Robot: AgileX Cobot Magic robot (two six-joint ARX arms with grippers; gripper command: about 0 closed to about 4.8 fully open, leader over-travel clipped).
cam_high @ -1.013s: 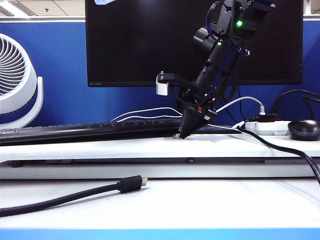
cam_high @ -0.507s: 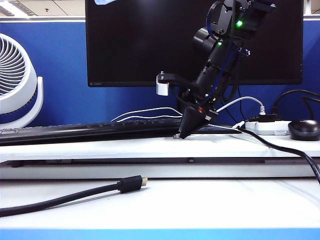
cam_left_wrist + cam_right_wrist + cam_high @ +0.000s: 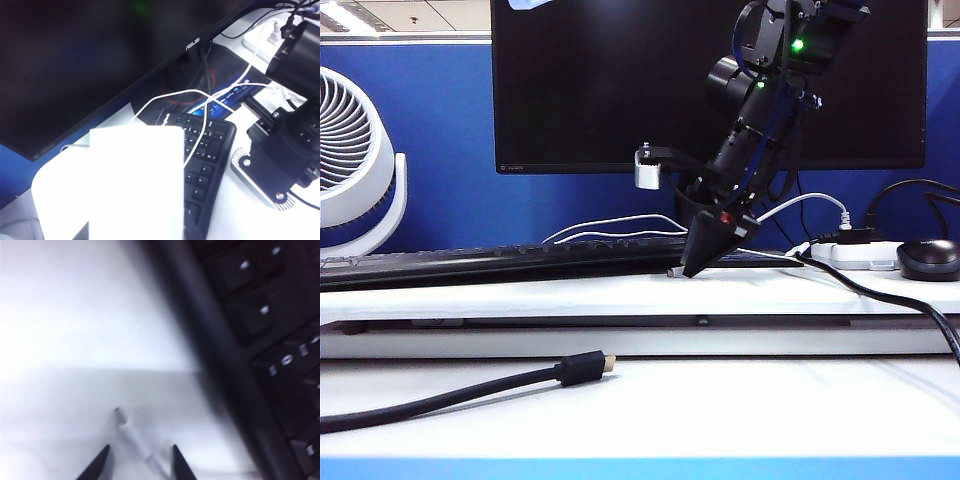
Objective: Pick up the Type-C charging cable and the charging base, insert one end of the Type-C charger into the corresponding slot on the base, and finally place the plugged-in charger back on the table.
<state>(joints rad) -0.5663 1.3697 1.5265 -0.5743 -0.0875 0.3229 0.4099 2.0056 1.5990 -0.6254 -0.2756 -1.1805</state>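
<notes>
Reaching down to the raised shelf board of the table (image 3: 520, 295), the right gripper (image 3: 686, 268) stood with its black tip just at the front edge of the keyboard (image 3: 470, 262). Its 2 fingers (image 3: 95, 466) were spread apart in the right wrist view, and the silver-tipped connector of the Type-C charging cable (image 3: 132, 434) lay on the white surface between them — not clamped, with a gap showing on both sides. From there the thin white cord ran back across the keyboard toward the monitor stand (image 3: 192, 67) in the left wrist view.

The left gripper (image 3: 665, 157) hung above the shelf in front of the monitor (image 3: 610, 85), closed on the charging base (image 3: 646, 172), which it held clear of the table. In the left wrist view the base (image 3: 135, 182) filled the foreground as a bright, overexposed white block.

On the lower desk surface lay a thick black cable (image 3: 470, 390) with a gold-tipped plug, well apart from both grippers — and a power strip (image 3: 855, 255) sat at the right end of the shelf beside a mouse (image 3: 928, 258).
</notes>
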